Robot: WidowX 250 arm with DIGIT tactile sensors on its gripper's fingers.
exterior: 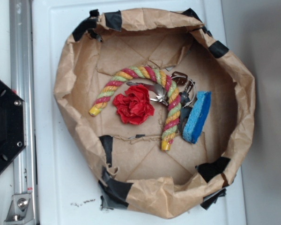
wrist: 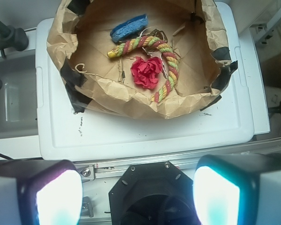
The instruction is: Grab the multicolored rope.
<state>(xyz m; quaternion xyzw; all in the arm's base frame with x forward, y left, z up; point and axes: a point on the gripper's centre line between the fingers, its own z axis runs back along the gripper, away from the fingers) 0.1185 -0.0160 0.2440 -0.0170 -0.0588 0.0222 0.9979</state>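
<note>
Lying in an inverted-U arch on the floor of the paper basin: the multicolored rope, a thick twisted cord of red-pink, yellow and light green strands with yellow tips. Curving around the red flower-shaped cloth, which sits just inside the arch, apparently touching or nearly so. Resting against the rope's right leg: metal clips, with one clip crossing toward the cloth; just beyond them, the blue sponge, apart from the rope itself. Enclosing all of these: a crumpled brown paper basin patched with black tape, set on a white lid-like surface.

Judged soft, light and flexible, likely to droop from a single hold rather than lift as a rigid arc; twisted surface likely to give good friction, no fragility expected. Best taken across its thickness at the left leg, near the lower yellow tip, well clear of clips and sponge; top of the arch a second choice, though close to the cloth. Right leg best avoided, owing to the risk of snagging metal.

Seen in the wrist view: gripper high above and well short of the basin, fingers wide apart with nothing between them. Approach and descent not yet begun.
</note>
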